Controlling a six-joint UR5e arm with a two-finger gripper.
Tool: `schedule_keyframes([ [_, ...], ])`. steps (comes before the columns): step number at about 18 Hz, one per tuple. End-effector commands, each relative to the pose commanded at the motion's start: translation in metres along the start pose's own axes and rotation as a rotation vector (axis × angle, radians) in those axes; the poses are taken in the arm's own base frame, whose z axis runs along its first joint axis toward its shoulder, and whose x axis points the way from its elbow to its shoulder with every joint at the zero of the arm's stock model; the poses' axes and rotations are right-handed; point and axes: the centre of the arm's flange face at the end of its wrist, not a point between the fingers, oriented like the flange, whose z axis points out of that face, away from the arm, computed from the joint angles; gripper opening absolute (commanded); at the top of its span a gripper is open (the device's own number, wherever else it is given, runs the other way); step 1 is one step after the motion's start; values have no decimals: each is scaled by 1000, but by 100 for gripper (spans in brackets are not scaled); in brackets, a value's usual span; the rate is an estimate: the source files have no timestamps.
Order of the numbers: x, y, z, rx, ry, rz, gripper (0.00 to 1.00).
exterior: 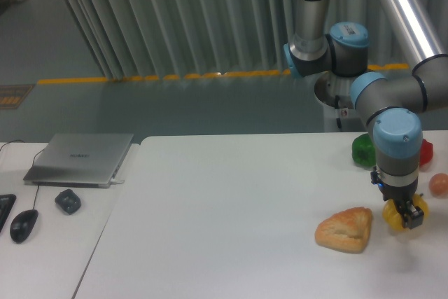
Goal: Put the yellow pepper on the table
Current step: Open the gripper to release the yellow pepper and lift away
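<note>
- One arm in play, and its gripper (406,216) points straight down at the right side of the table (231,201), fingers clamped on the yellow pepper (396,218).
- Yellow pepper sits between those fingers, partly hidden by them; whether it touches the tabletop or hangs just above it cannot be told from this angle.
- Just left of the pepper lies the golden-brown bread (345,229), flat on the table, close by but apart from it.
- Farther back, a green pepper (363,150) rests near the table's far right edge, with a red item (425,152) peeking out behind the arm's wrist.
- At the right border an orange-pink round fruit (439,185) sits on the table, near the gripper.
- Over on the left, a separate desk carries a closed laptop (80,159), a small dark object (68,202) and a black mouse (24,226).
</note>
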Motion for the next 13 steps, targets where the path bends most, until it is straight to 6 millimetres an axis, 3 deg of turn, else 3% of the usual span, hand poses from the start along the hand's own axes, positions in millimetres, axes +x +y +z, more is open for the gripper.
schedule_keyframes([
  [3, 1, 3, -29, 22, -76, -8, 100],
  [5, 11, 11, -62, 82, -124, -20, 100],
  [9, 32, 23, -103, 134, -182, -34, 100],
  [13, 38, 22, -102, 142, -173, -34, 100],
])
